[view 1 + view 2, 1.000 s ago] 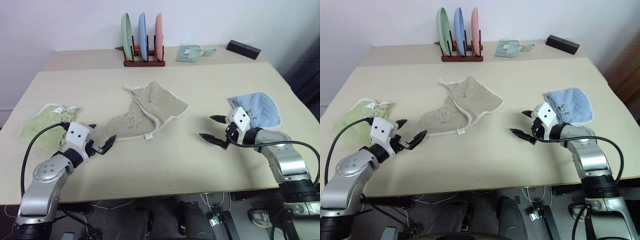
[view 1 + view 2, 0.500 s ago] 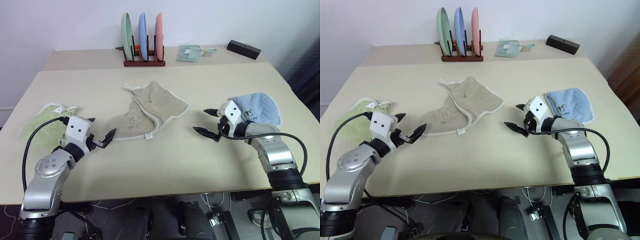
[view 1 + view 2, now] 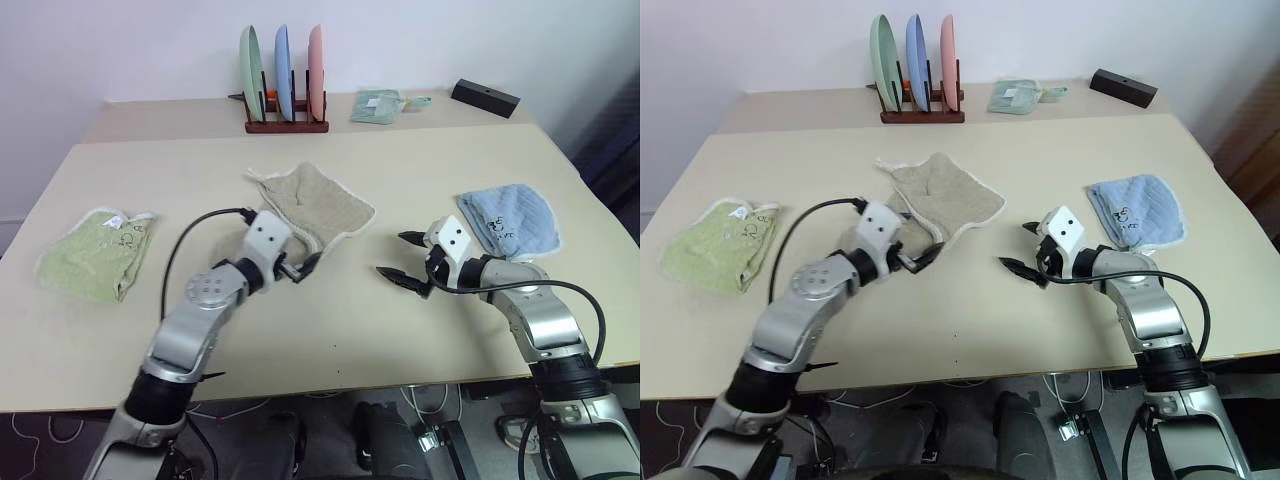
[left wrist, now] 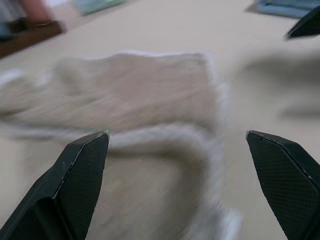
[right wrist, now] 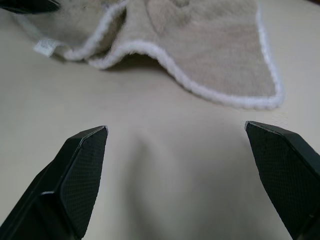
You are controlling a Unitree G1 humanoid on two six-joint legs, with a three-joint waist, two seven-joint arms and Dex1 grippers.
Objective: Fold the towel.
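Both claws stand released, our left claw [image 3: 303, 268] above the crumpled beige towel [image 3: 318, 205] mid-counter [image 3: 330, 330], our right claw [image 3: 405, 262] beside it, so we risk pinching two overlapped layers together.

No lettering is reading clearly anywhere. The light green towel [image 3: 93, 254] and the light blue towel [image 3: 510, 218] are each showing a small dark embroidered mark, too small to make out, and the towel's [image 5: 200, 35] white tag [image 5: 46, 47] is showing no legible print.
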